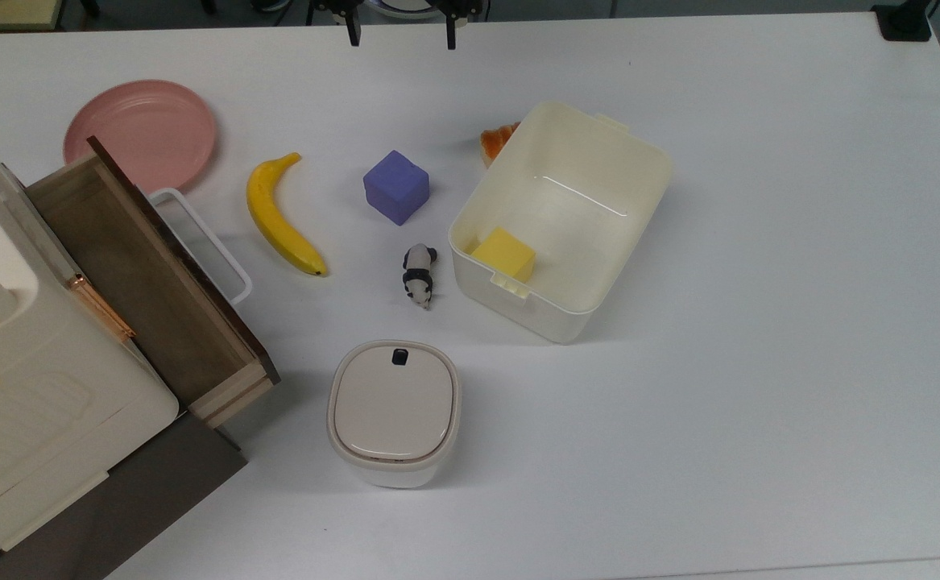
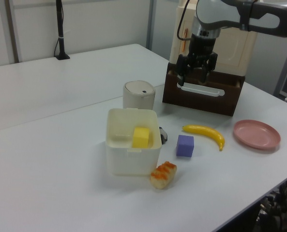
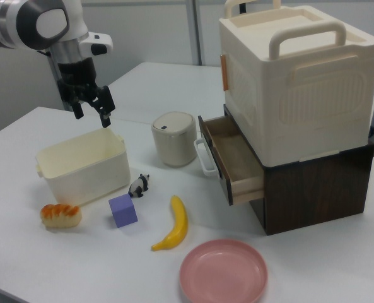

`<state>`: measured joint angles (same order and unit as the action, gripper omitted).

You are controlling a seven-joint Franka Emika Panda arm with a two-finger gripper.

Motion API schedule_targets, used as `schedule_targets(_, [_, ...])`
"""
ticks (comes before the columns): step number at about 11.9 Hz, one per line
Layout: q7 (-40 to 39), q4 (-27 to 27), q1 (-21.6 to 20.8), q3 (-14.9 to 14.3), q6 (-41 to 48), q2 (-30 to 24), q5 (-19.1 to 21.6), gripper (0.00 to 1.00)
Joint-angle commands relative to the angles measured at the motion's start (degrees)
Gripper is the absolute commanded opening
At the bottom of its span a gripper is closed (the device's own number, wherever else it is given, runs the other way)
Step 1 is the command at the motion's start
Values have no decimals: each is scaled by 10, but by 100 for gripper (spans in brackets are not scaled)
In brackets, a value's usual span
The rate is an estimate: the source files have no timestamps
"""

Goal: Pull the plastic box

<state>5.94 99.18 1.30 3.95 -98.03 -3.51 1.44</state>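
Note:
The plastic box [image 1: 640, 221] is a cream-white lidless tub lying at an angle in the middle of the white table, also seen in the left view [image 2: 131, 163] and the right view [image 3: 84, 172]. A yellow block [image 1: 503, 254] rests in its near corner. My gripper [image 1: 402, 32] hangs open and empty, high above the table at the top view's upper edge, left of the box's far end and clear of it. In the left view the gripper [image 2: 194, 77] is in front of the dark drawer. In the right view the gripper [image 3: 93, 113] hovers above the box's back rim.
An orange pastry [image 1: 498, 138] lies against the box's far corner. A purple cube [image 1: 395, 187], a panda figure [image 1: 419, 275] and a banana [image 1: 280, 216] lie to the top view's left of the box, then a pink plate [image 1: 141, 133], a lidded beige container [image 1: 394, 409] and a cabinet with its drawer open [image 1: 147, 274].

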Motion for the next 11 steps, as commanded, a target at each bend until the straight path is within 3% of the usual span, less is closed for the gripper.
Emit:
schedule_targets(1, [35, 8, -11, -21, -16, 0, 14, 100])
schedule_targets(3, [40, 7, -51, -65, -14, 5, 14, 100])
schedule_targets(11, [31, 6, -49, -68, -17, 8, 20, 100])
